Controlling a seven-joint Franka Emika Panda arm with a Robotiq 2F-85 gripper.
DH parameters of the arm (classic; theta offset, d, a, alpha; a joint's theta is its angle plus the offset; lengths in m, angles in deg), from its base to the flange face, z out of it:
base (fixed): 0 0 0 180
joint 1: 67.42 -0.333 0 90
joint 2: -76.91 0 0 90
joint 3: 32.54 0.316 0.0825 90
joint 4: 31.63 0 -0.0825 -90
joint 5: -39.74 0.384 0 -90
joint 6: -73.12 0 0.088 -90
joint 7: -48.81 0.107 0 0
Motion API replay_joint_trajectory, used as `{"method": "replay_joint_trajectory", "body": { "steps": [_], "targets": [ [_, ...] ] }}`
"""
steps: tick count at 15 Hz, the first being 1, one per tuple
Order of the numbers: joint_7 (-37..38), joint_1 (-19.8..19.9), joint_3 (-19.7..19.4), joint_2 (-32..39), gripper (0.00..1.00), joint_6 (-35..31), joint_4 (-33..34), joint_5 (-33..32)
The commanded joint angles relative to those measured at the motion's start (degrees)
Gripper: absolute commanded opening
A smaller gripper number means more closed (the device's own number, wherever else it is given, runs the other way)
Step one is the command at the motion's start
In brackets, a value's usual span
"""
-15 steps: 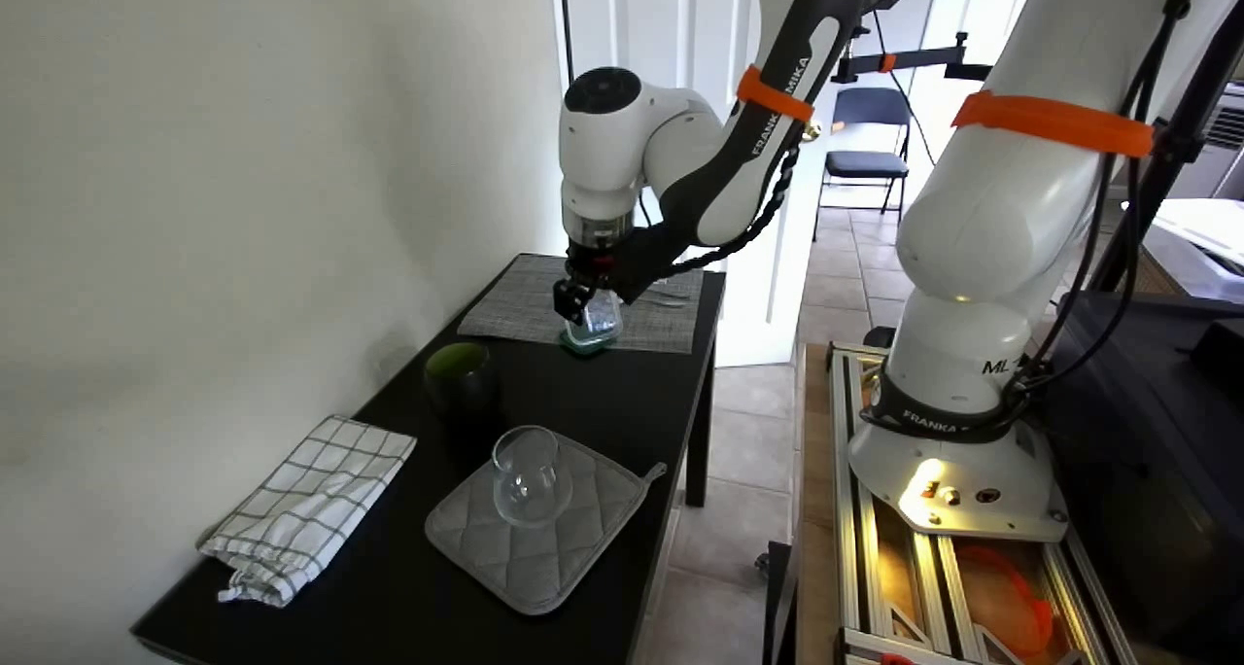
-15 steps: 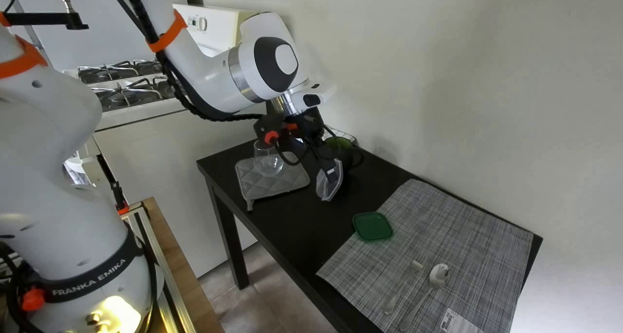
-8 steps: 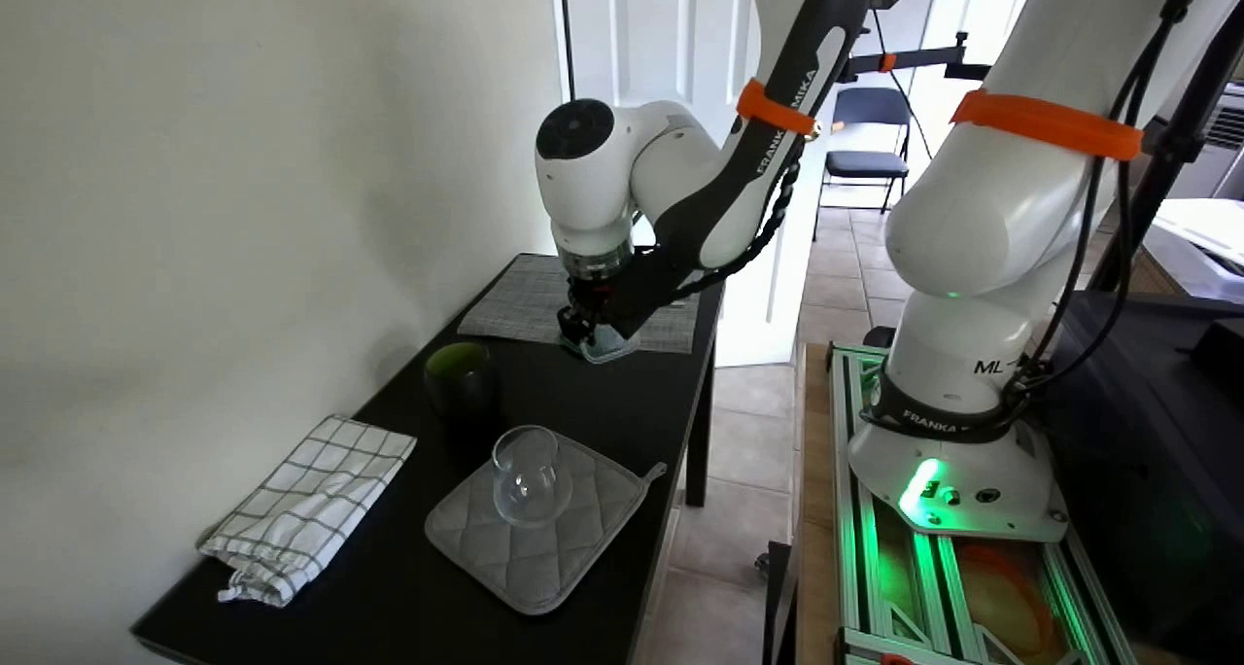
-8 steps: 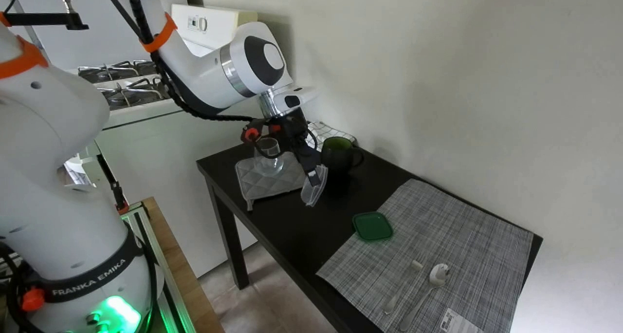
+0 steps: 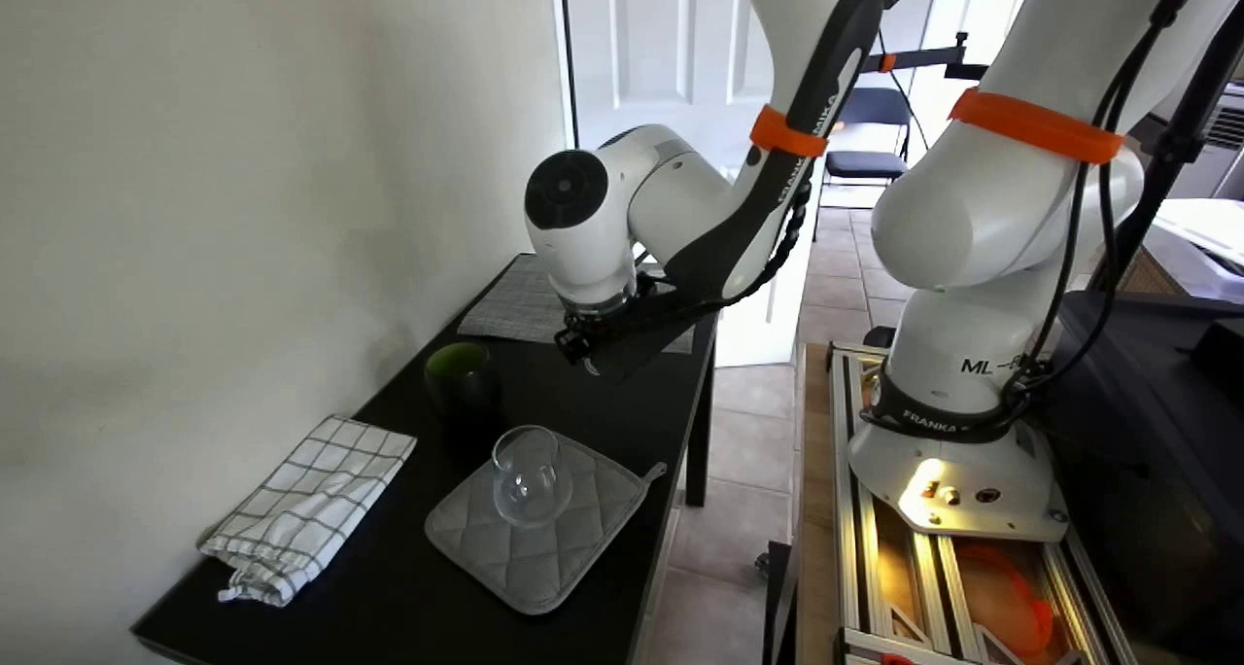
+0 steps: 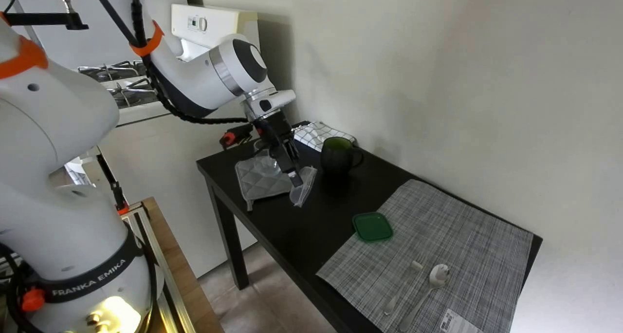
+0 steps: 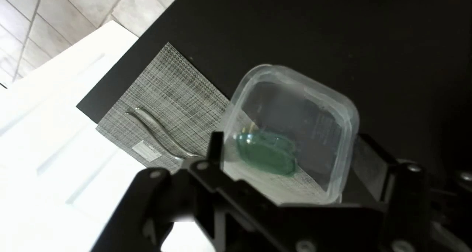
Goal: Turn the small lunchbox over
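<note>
The small lunchbox, a clear rounded plastic container, is held above the black table [image 6: 336, 211], tipped on its side. My gripper [image 7: 289, 143] is shut on it, with a dark finger [image 7: 215, 147] against one wall and the opposite finger [image 7: 370, 167] at the other. In an exterior view the lunchbox [image 6: 302, 193] slants beside the fingertips. The arm hides nearly all of it in an exterior view, leaving a thin sliver [image 5: 591, 366]. Through its clear plastic, the wrist view shows a green lid [image 7: 267, 154], which lies at the placemat's edge.
A dark mug [image 6: 337, 157] stands close by, near the wall. A glass [image 5: 530, 480] sits on a grey quilted pad [image 5: 496, 558], on the stove side. Folded checked cloth [image 5: 316, 500] lies along the wall. The woven placemat [image 6: 452, 255] carries a spoon [image 6: 434, 282] and another utensil.
The gripper has carried the lunchbox away from the green lid, toward the glass and quilted pad. The wrist has come down and leaned over. Lid, mug and glass have stayed put.
</note>
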Motion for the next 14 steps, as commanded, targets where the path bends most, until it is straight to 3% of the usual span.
{"method": "replay_joint_trajectory", "body": {
  "steps": [1, 4, 7, 12, 13, 14],
  "targets": [
    [14.93, 5.39, 9.32, 2.84, 0.61, 6.13, -0.02, -7.09],
    [24.45, 8.15, 14.81, 8.83, 0.61, 15.02, -0.14, -13.86],
    [31.8, 8.29, 15.29, 16.05, 0.61, 21.84, -0.34, -20.45],
    [41.25, 1.54, 5.35, 30.36, 0.61, 29.17, 2.77, -34.5],
    [42.37, -0.65, 2.5, 33.19, 0.61, 30.56, 3.92, -37.03],
    [43.23, -6.93, -4.11, 33.22, 0.61, 29.33, 4.89, -38.09]
  ]
}}
